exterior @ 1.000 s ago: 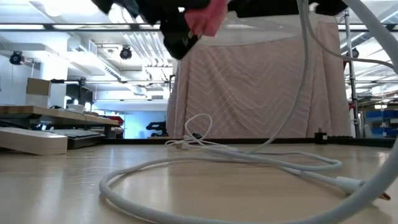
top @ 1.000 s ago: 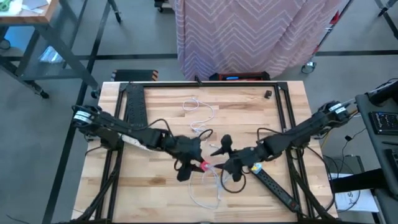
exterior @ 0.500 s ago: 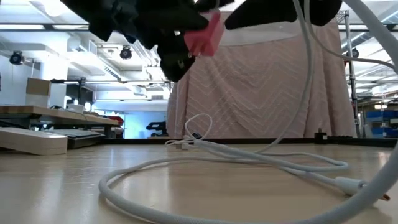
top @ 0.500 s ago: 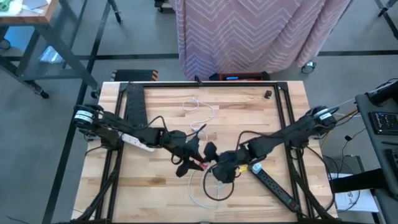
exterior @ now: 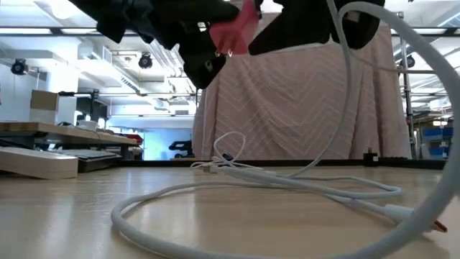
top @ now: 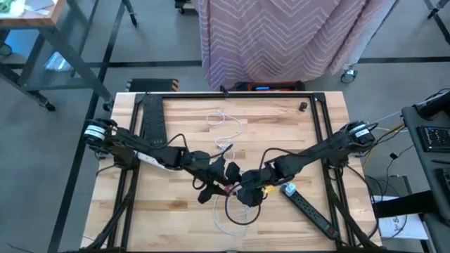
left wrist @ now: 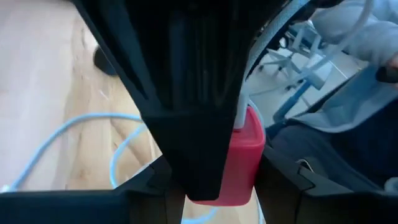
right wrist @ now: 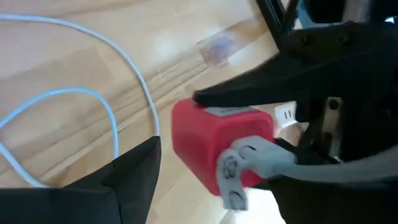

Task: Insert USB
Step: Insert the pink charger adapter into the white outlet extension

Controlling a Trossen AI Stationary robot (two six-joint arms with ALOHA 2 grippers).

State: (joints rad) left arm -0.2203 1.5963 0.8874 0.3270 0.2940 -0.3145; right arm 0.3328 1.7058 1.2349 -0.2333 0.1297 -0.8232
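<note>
A red charger block (left wrist: 241, 155) is held above the table by my left gripper (top: 222, 181), which is shut on it; it also shows in the low view (exterior: 241, 29). My right gripper (top: 246, 192) is right beside it on the right and is part open by the white USB plug (right wrist: 245, 163). The plug's end is at the face of the red block (right wrist: 208, 134). Its white cable (exterior: 345, 86) hangs down and lies in loops on the wooden table (top: 235, 214). My left gripper pinches the red charger block between its two fingers (left wrist: 199, 124), which come level from the table's left. The block's free end (left wrist: 249, 134) sticks out past the fingertips, clear of the table. My right gripper is not yet closed on the white USB plug, coming from the table's right. My own fingers hide the exact place of contact. The plug's front end (right wrist: 231, 180) is against the red block's face. The cable hangs slack below.
A white power strip (top: 149, 158) lies under the left arm. A black power strip (top: 313, 209) lies at the near right and another black strip (top: 151, 116) at the far left. A thin white cord (top: 226, 130) lies at the far middle. Striped cloth (top: 281, 35) hangs behind the table.
My right gripper has gone toward the table's left with its fingers part open, up to the red block in my left gripper. The cable's loop on the table has stayed nearly as it was. My left gripper has stayed nearly where it was.
</note>
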